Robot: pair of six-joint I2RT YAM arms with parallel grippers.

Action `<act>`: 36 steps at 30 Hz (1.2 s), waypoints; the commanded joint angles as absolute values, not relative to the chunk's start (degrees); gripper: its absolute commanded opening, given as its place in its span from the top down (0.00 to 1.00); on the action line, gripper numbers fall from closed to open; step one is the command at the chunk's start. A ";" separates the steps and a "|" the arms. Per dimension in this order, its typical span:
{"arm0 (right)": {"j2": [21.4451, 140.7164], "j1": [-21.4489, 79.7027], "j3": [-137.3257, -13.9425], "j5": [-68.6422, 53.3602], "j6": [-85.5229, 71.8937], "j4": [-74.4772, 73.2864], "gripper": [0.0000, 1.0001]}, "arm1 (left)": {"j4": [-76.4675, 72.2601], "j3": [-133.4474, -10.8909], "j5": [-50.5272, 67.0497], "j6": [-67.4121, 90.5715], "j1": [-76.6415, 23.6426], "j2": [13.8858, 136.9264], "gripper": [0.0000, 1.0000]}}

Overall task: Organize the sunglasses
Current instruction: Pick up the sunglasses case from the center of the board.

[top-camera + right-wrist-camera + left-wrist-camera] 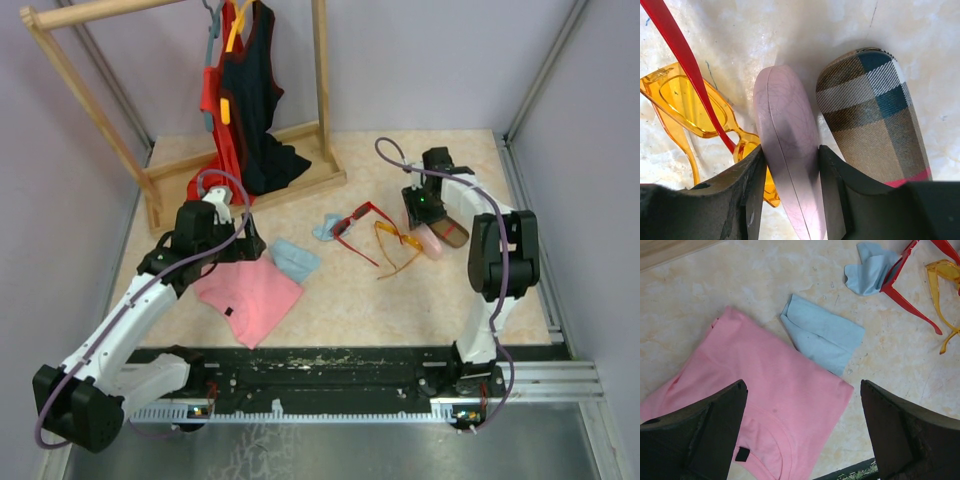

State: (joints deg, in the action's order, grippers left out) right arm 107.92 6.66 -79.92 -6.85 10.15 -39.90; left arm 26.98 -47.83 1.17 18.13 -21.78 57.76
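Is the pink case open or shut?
Shut: the pink case shows only a thin closed seam. It lies between the jaws of the right gripper.

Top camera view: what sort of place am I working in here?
Most likely a robot test cell, not a real home: plain walls with metal corner posts box in the table, an aluminium mounting rail runs along the near edge, and the wooden clothes rack looks like a staged prop.

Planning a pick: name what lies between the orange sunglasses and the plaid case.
The pink case lies between the orange sunglasses and the plaid case, clearest in the right wrist view.
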 commanded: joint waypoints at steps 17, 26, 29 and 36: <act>78.91 10.70 -77.40 5.08 -2.51 -35.96 1.00 | 20.36 -45.58 3.03 21.18 -16.08 50.33 0.01; 56.69 13.17 -47.86 -20.97 -27.15 -4.82 1.00 | 18.16 -45.65 7.26 21.59 -19.93 51.12 0.09; 51.41 15.92 -40.02 -24.41 -33.56 4.74 1.00 | 17.21 -45.46 8.88 22.95 -23.51 51.26 0.11; 46.81 25.94 -24.46 -22.05 -44.38 31.64 1.00 | 4.60 -39.66 11.51 24.41 -32.78 47.60 0.11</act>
